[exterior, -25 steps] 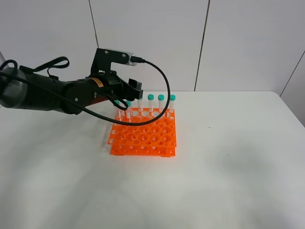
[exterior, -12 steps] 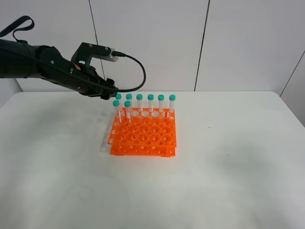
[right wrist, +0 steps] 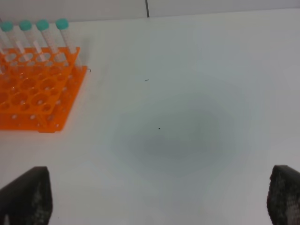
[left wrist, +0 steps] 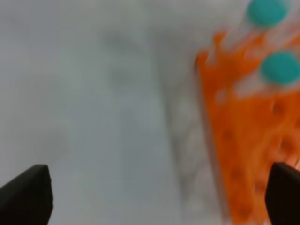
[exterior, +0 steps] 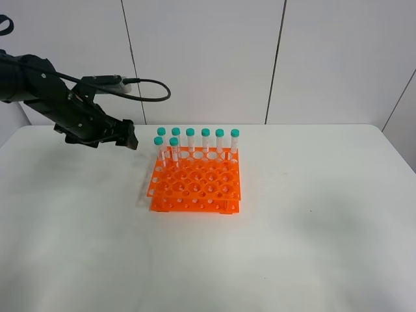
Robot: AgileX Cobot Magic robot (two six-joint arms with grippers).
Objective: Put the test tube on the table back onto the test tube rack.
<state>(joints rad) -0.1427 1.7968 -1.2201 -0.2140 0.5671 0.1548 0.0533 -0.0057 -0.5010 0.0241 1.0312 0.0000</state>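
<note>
Orange rack [exterior: 196, 179] holds all the capped tubes [exterior: 174, 148] visible, none lying on the table [exterior: 292, 247], so task looks done; left claw [exterior: 128, 135] apart, empty, beside rack; right claw [right wrist: 159, 206] apart.

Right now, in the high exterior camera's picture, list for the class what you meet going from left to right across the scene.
Left arm's gripper → teal-capped test tubes at the orange test tube rack's left end → the back-row tubes ending at the rightmost one → bare white table.
</note>
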